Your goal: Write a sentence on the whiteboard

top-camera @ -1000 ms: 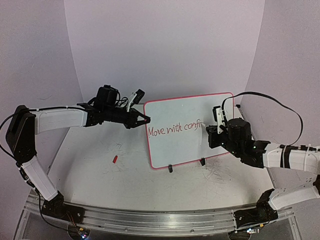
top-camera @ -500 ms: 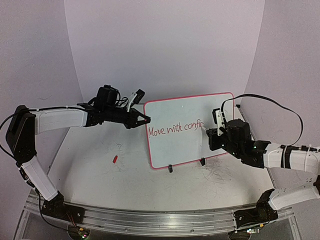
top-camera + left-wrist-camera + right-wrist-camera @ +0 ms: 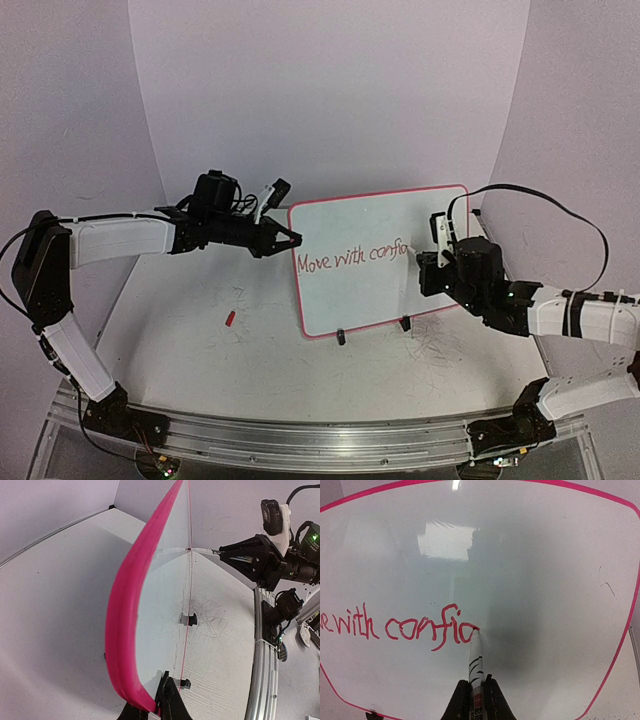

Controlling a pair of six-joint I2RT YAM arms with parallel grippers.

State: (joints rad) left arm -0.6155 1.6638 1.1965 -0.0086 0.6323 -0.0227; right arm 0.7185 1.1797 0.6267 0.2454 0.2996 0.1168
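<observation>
Red sentence [image 3: 400, 627] ends where right end effector [image 3: 476, 682] presses marker [image 3: 475, 657] against whiteboard [image 3: 545, 570].

The whiteboard [image 3: 370, 225] gleams, a smooth glossy white panel catching bright reflections, its red rim [image 3: 125, 605] looking like sleek plastic. Beneath it the table [image 3: 190, 340] is matt white, scuffed and scribbled grey, with a ribbed bare-metal rail [image 3: 300, 438] along the near edge. The marker [image 3: 475, 665] has a smooth, plastic-looking barrel.

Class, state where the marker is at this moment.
In the right wrist view, the marker rises from the right gripper, its tip on the whiteboard at the right end of the sentence.
</observation>
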